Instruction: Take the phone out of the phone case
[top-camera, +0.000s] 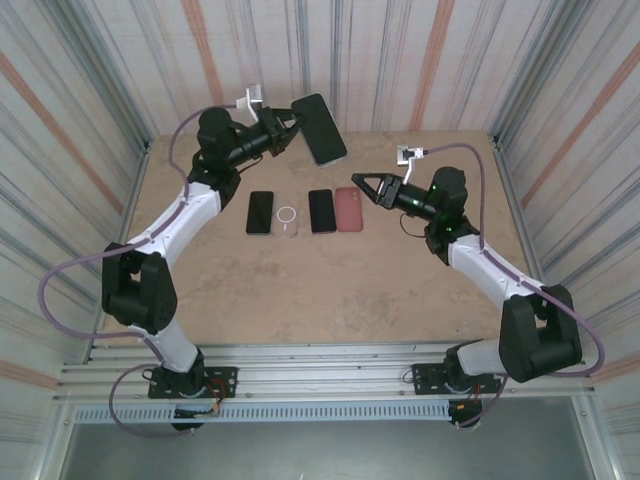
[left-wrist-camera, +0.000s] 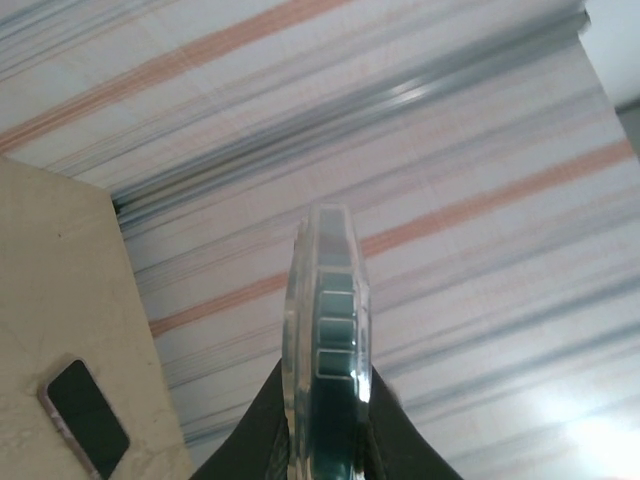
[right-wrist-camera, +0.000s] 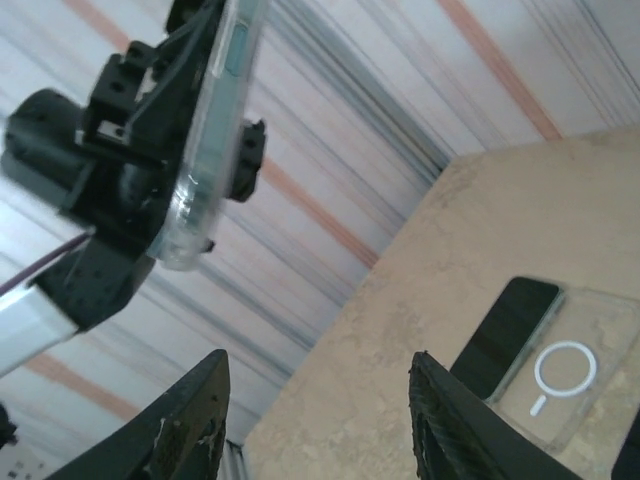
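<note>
Clear plastic of the case (left-wrist-camera: 298, 330) is wrapped round the phone (top-camera: 320, 128), which my left hand (top-camera: 288, 125) holds up in the air over the far side of the tabletop (top-camera: 330, 290), close to the back wall. That hand is clamped on the cased phone near the far end of its left long edge.

My right hand (top-camera: 364, 187) hangs just to the right and a little nearer, fingers (right-wrist-camera: 450, 425) apart with nothing between them, tips pointing left. It is the free hand, so I judge it should do the peeling. From its wrist view the phone sits up and to the left of the gap, seen edge-on, so the hand has to go far-left and rise to meet it. The phone's long axis runs roughly far to near, leaning slightly right at the near end.

The phone looks dark and glossy, with side buttons showing through the transparent rim. I'd expect the case to be slippery and to flex at its corners.
</note>
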